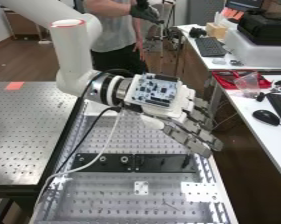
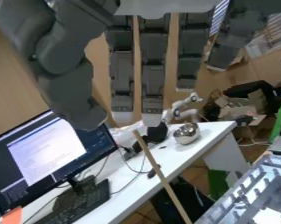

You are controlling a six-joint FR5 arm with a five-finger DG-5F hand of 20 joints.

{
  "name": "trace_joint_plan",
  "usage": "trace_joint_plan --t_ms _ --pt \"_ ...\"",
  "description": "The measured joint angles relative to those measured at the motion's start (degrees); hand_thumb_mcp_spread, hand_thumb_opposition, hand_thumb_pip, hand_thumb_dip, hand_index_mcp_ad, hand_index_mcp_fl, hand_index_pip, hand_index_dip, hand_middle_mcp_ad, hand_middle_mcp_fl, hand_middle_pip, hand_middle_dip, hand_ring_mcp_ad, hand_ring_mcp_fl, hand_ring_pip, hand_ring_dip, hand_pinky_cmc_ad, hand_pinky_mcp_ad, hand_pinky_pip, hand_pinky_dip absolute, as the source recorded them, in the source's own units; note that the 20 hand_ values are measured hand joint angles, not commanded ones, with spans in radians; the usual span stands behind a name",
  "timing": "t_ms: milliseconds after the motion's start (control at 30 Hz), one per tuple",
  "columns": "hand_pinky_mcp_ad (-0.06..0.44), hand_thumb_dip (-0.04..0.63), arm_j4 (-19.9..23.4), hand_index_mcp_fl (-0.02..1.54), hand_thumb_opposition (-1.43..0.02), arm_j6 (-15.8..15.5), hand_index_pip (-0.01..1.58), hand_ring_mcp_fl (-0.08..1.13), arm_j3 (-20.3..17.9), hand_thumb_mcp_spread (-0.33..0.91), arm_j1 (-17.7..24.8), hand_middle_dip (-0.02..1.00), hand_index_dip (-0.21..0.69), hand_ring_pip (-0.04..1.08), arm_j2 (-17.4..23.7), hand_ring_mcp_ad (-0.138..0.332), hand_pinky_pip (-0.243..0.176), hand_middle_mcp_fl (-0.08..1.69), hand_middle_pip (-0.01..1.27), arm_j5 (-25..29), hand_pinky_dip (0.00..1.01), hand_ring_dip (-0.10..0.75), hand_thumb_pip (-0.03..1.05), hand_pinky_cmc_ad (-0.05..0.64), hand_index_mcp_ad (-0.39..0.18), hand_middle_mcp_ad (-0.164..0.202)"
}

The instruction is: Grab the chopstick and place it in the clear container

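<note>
Hand: The hand [image 1: 185, 137] is open, with its long fingers [image 2: 122, 75] straight and its thumb [image 2: 61, 82] out to the side, apart from them. I cannot tell if it has hold of anything.
Chopstick: A long, thin, tan stick [image 2: 157, 172] is in the wrist view. One end is near the tips of the fingers, and it slants away from them, across the view of the white bench [image 2: 134, 187]. I cannot tell if it touches the fingers.
Arm: The white arm [image 1: 72, 50] comes in from the upper left of the high view. The hand points level, over the far right part of the bench with holes [image 1: 121, 195].
Board: A small blue and white board [image 1: 156, 91] sits on the back of the hand.
Bar: A black bar [image 1: 167, 163] goes across the bench with holes.
White bench: It has a shiny bowl [image 2: 186, 133] near one end. A screen [image 2: 45, 152] and a black keyboard [image 2: 74, 204] are well apart from the bowl.
Mouse: A black mouse [image 1: 266, 117] is on the white bench.
</note>
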Motion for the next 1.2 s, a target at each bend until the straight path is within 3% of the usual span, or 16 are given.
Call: trace_joint_plan --t_ms 133,367,533,833,1067,1200 --pt "0.234 0.312 -1.4 0.09 -0.81 0.1 1.12 0.24 1.2 0.36 0.1 0.53 -0.012 0.08 -0.8 0.161 -0.094 0.29 0.62 0.7 0.33 0.314 0.76 0.26 -0.01 0.079" --pt "0.234 0.3 -1.8 0.04 -0.77 -1.1 1.2 0.25 1.5 0.4 0.1 0.56 -0.003 0.08 -1.0 0.154 -0.094 0.29 0.7 1.0 0.3 0.34 0.76 0.264 -0.012 0.079" --pt "0.234 0.3 -2.4 0.17 -0.77 -2.3 1.25 0.31 1.6 0.42 0.2 0.58 -0.003 0.08 -1.1 0.152 -0.091 0.29 0.74 0.7 0.27 0.401 0.76 0.264 -0.038 0.082" --pt "0.234 0.302 -1.8 0.34 -0.77 -3.6 1.27 0.41 1.4 0.45 0.6 0.61 -0.007 0.08 -1.5 0.131 -0.072 0.44 0.77 1.9 0.22 0.426 0.73 0.26 -0.061 0.077" --pt "0.234 0.298 -2.8 0.39 -0.78 -3.9 1.27 0.44 2.5 0.47 0.6 0.62 -0.007 0.08 -2.6 0.12 -0.037 0.46 0.77 2.5 0.19 0.442 0.73 0.26 -0.077 0.075" --pt "0.234 0.298 -3.1 0.4 -0.78 -4.4 1.27 0.46 2.8 0.47 0.6 0.62 -0.007 0.08 -2.8 0.115 -0.026 0.51 0.77 2.4 0.19 0.443 0.67 0.26 -0.087 0.075"
